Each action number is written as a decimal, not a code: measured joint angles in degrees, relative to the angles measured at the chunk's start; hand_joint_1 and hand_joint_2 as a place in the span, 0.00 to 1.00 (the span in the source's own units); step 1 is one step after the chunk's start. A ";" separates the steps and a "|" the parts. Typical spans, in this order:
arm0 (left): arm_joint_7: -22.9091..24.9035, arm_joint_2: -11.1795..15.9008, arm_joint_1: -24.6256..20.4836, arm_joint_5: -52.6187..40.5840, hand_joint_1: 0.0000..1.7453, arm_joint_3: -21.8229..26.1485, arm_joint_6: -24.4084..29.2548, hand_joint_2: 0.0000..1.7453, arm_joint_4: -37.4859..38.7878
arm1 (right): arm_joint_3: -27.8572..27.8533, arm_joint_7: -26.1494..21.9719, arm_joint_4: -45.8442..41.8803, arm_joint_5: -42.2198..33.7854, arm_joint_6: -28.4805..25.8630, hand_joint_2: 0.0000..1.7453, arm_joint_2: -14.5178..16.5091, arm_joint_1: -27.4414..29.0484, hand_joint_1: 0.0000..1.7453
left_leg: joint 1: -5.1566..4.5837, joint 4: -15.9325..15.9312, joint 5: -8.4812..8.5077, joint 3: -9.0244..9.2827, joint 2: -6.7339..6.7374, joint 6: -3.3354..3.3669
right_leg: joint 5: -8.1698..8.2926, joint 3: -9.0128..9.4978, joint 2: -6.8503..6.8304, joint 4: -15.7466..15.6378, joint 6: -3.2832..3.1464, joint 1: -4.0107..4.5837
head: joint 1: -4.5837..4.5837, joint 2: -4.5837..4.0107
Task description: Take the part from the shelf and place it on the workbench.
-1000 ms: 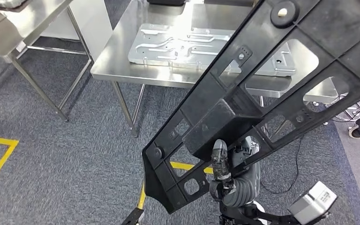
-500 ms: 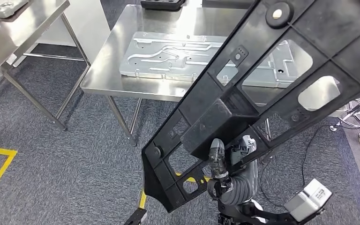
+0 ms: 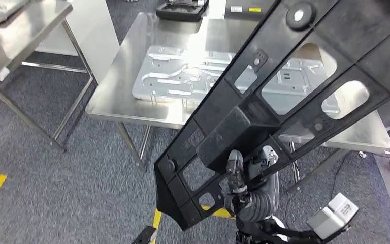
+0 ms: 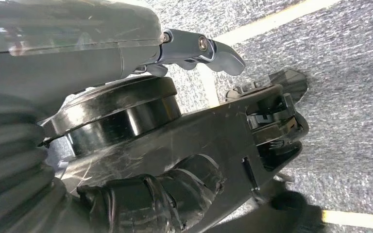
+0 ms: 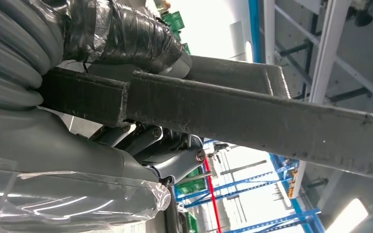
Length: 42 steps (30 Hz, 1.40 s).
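The right hand is gripping the black plastic frame part, carrying it near the steel workbench; lowering onto it likely comes next.

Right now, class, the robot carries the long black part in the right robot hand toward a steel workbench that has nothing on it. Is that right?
Not quite. The workbench is not bare: the head view shows a grey metal plate lying on it. The rest stands: the black part is held by the right robot hand.

workbench: steel (bare near edge) | on it: grey metal plate, black tray
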 joint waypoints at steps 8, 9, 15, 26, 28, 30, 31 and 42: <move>0.06 -0.11 0.26 0.03 0.00 -0.08 -0.02 1.00 0.00 | 0.03 -0.02 0.28 -0.05 -0.05 1.00 -0.09 0.21 1.00 | -0.35 0.24 -5.78 6.04 -0.63 -0.81 | 11.88 -4.88 0.01 -10.46 -1.53 0.75 | -0.14 -0.02; 0.05 -0.14 0.12 0.03 0.00 -0.09 -0.03 1.00 0.00 | 0.03 -0.01 0.31 -0.06 -0.05 1.00 -0.09 0.20 1.00 | -0.41 0.35 -5.88 6.38 -0.69 -1.16 | 11.59 -4.61 0.05 -10.67 -1.85 0.84 | -0.20 -0.02; -0.03 -0.13 -0.14 0.08 0.00 -0.14 -0.13 1.00 0.00 | 0.04 -0.01 0.32 -0.07 0.38 1.00 0.04 -0.06 1.00 | 0.18 11.84 -7.60 -0.75 -0.12 -2.93 | 9.93 0.29 -0.11 -13.09 -3.27 0.28 | -0.36 -0.02; 0.00 0.11 -0.15 0.91 0.00 -0.15 0.26 1.00 0.04 | 0.07 1.61 1.15 1.57 0.46 1.00 0.13 -1.01 1.00 | -0.03 0.77 3.01 -4.19 0.16 -1.75 | 2.59 7.50 0.20 -13.50 -0.78 -0.14 | -0.14 -0.02; 0.12 0.14 -0.03 0.86 0.00 -0.16 0.37 1.00 0.04 | 0.07 3.49 1.34 4.59 0.38 1.00 0.11 -1.84 1.00 | 0.15 0.06 2.51 -3.29 0.19 -1.09 | 1.29 6.91 0.05 -11.68 -0.34 -0.16 | 0.03 -0.02; 0.34 0.14 0.02 0.64 0.00 -0.19 0.42 1.00 0.04 | 0.06 6.91 1.52 9.56 0.28 1.00 0.02 -2.93 1.00 | 0.21 -0.37 1.95 -2.41 0.28 -0.54 | -1.04 2.78 -0.07 -4.79 -0.05 -0.08 | 0.23 -0.02; 0.49 0.14 0.01 0.51 0.00 -0.20 0.41 1.00 0.04 | 0.05 9.36 1.64 12.75 0.21 1.00 -0.13 -3.65 1.00 | 0.19 -0.38 1.64 -2.17 0.30 -0.39 | -2.01 -0.26 -0.08 -0.59 0.04 -0.07 | 0.23 -0.02; 1.84 0.28 -0.08 -0.05 0.00 -0.85 -0.05 1.00 0.07 | 0.03 40.94 4.00 46.47 4.30 1.00 -5.44 -15.29 1.00 | -0.10 0.33 -1.03 0.03 0.00 -1.93 | 10.57 -2.59 0.19 -11.18 -1.43 0.03 | -0.11 -0.02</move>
